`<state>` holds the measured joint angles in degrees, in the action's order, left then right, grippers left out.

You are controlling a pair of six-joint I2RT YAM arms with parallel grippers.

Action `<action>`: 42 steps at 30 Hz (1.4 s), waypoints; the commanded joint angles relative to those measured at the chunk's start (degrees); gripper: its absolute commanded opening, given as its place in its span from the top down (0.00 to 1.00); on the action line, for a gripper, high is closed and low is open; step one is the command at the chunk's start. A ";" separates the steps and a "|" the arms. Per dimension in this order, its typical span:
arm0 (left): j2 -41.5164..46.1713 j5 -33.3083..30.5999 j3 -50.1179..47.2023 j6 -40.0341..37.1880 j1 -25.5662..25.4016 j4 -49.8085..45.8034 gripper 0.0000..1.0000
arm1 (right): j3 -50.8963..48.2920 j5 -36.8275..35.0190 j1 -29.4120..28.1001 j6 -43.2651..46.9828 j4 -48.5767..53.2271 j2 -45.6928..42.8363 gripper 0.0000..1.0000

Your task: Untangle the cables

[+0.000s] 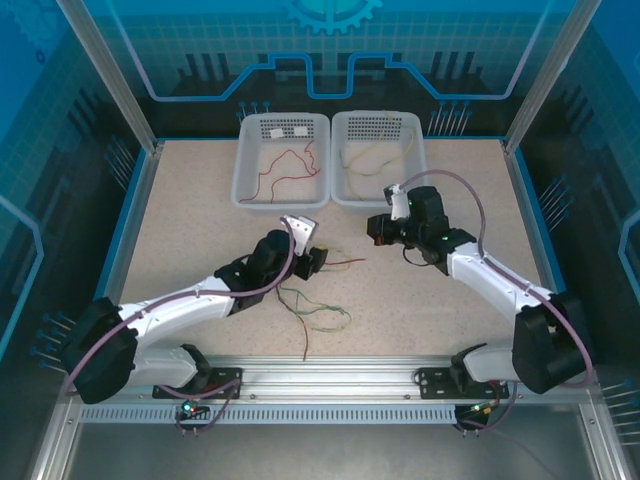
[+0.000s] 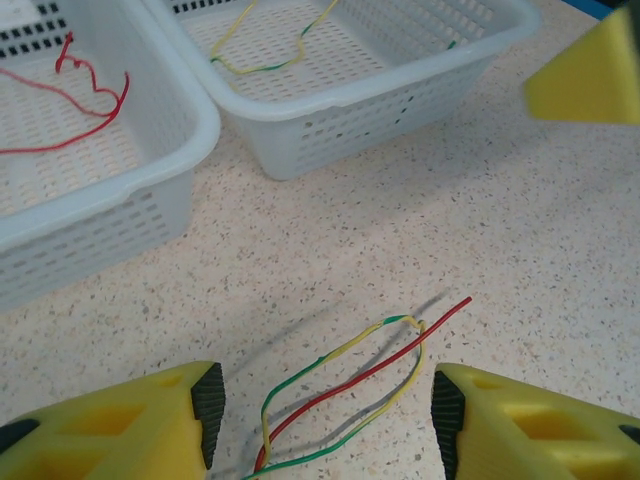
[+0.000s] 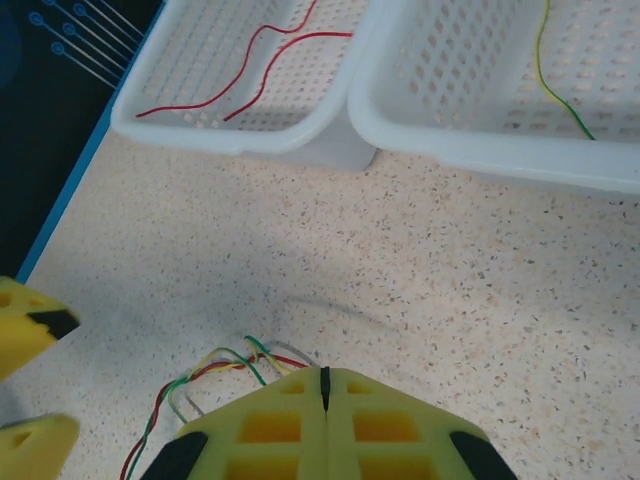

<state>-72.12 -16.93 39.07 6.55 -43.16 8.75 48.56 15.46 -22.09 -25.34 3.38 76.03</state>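
Left gripper (image 2: 325,400) fingers (image 2: 120,425) stand wide apart, their bases cut off by the frame edge. The cables (image 2: 372,376), a red and green-yellow bundle, lie on the table (image 2: 500,220) between them, their near ends out of frame. Right gripper (image 3: 323,385) fingers are pressed together with nothing seen between them. Part of the bundle runs behind those tips, so contact cannot be told. Ahead of both fingertip pairs, bare table lies open up to the baskets (image 2: 330,95). One holds a red cable (image 2: 95,105), the other a yellow-green cable (image 2: 270,65).
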 commanded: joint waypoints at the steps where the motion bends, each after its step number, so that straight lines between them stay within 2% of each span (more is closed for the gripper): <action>1: 3.47 -0.62 -0.89 6.04 1.80 -1.77 0.41 | 1.42 2.97 -4.57 9.45 3.71 -1.77 0.87; 4: 7.62 -0.43 -4.86 12.81 6.01 -0.58 0.36 | 3.47 1.58 -14.80 23.85 9.84 -2.33 0.65; 6: 10.02 1.09 -6.93 18.45 11.22 -1.89 0.35 | 2.23 -0.61 -21.61 30.98 10.43 -2.72 0.59; 9: 11.67 3.28 -9.12 24.35 18.51 -4.37 0.34 | -0.77 -2.60 -28.66 36.51 8.57 -2.47 0.44; 11: 12.58 4.43 -10.04 25.91 21.58 -5.88 0.32 | -1.25 -4.54 -33.39 38.79 7.81 -1.66 0.34; 15: 14.46 5.37 -12.04 26.35 23.62 -6.32 0.28 | 2.32 -8.09 -39.85 42.30 13.71 4.39 0.28; 21: 14.52 5.88 -14.61 27.29 23.82 -3.74 0.27 | 5.75 -13.44 -40.73 44.57 16.93 14.62 0.28; 25: 13.61 6.80 -13.55 26.12 23.82 -4.18 0.26 | 6.60 -13.18 -40.71 45.95 16.45 17.75 0.33; 26: 13.50 6.89 -13.40 25.77 23.82 -4.24 0.26 | 7.20 -13.17 -40.76 46.25 16.94 18.96 0.37; 30: 13.32 7.14 -13.39 25.14 23.82 -3.79 0.26 | 8.46 -14.33 -40.59 45.70 16.98 22.23 0.72; 32: 13.02 7.46 -13.62 25.09 23.83 -3.27 0.26 | 8.56 -13.98 -40.43 45.18 16.34 22.49 0.78; 34: 12.58 7.78 -13.59 25.19 23.82 -3.28 0.26 | 8.69 -13.78 -39.98 43.95 15.77 21.96 0.89; 38: 12.18 9.07 -13.19 24.80 23.80 -3.12 0.26 | 8.75 -13.20 -37.21 40.30 14.39 19.12 0.99; 42: 11.78 10.51 -11.97 23.47 23.82 -3.56 0.25 | 9.95 -13.70 -33.49 35.67 14.16 16.13 1.00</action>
<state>-59.96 -8.75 25.04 31.44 -19.92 4.80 56.07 1.87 -57.98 14.70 18.44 95.57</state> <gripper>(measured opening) 0.743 0.045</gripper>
